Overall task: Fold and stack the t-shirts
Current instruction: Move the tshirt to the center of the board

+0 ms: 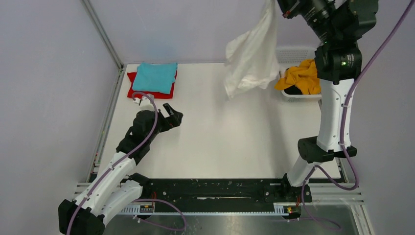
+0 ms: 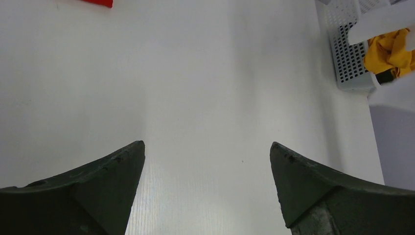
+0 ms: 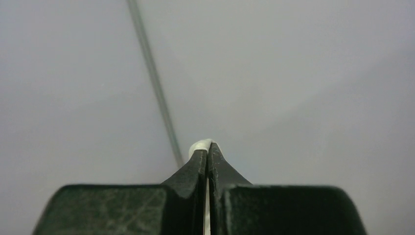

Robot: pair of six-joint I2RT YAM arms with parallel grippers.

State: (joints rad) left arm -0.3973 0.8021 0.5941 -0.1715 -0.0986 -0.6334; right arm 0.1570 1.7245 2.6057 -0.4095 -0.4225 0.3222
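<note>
right gripper (image 3: 209, 147): raised high over the far right of the table; fingers pressed together, clamped on a small fold of white cloth that pokes out past the tips.
white t-shirt (image 1: 250, 56): hangs from that grip in mid-air, bunched and crumpled, unfolded; it hangs just left of the basket. whether its lowest edge touches the table cannot be told from above.
right arm (image 1: 335, 112): stands nearly upright from its base at the near right edge.
basket (image 1: 295, 54): white, lattice-sided, at the far right of the table, partly hidden behind the right arm.
mustard-yellow t-shirt (image 1: 302, 76): heaped in the basket, unfolded, part of it draped over the left rim.
left gripper (image 2: 207, 143): fingers wide apart, nothing between them; held over bare table on the left side, pointing toward the far right.
left arm (image 1: 117, 166): bent, reaching forward from the near left corner.
teal t-shirt (image 1: 155, 77): folded flat, lying on top of the red one near the far left corner.
red t-shirt (image 1: 133, 90): folded beneath the teal one, its edges showing at the left and near sides; a red corner also shows at the top edge of the left wrist view.
table (image 1: 220, 132): white surface.
spacing: the two folded shirts and the hanging shirt are well apart; left gripper near the folded pair, not touching them.
</note>
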